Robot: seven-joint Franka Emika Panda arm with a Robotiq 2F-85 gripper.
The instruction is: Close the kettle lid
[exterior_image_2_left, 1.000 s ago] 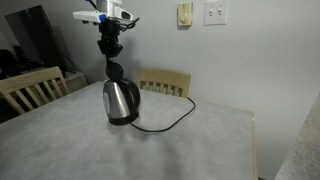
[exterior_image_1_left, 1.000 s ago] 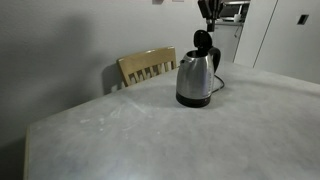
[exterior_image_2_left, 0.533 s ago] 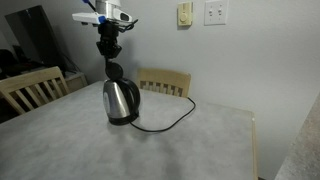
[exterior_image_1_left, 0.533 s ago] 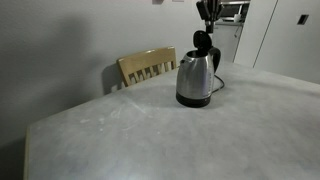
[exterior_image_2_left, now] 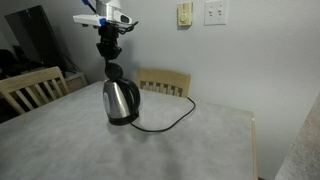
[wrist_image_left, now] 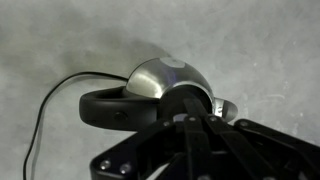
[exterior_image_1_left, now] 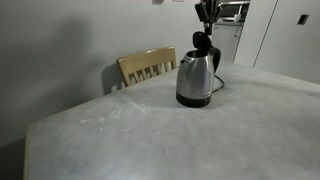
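Note:
The stainless-steel kettle [exterior_image_1_left: 194,78] stands on its black base on the grey table, seen in both exterior views [exterior_image_2_left: 120,101]. Its black handle faces away from the chair. The kettle lid [exterior_image_1_left: 202,41] is black and stands open, upright above the top opening [exterior_image_2_left: 113,71]. My gripper [exterior_image_1_left: 208,22] hangs straight above the lid with its fingers together, touching the lid's top edge [exterior_image_2_left: 108,50]. In the wrist view the kettle [wrist_image_left: 158,76] lies below my closed fingers [wrist_image_left: 190,116], which hide most of the lid.
A wooden chair [exterior_image_1_left: 147,66] stands behind the table next to the kettle; another chair [exterior_image_2_left: 30,87] is at the table's side. The kettle's black cord [exterior_image_2_left: 175,119] runs across the tabletop [exterior_image_1_left: 150,135] toward the wall.

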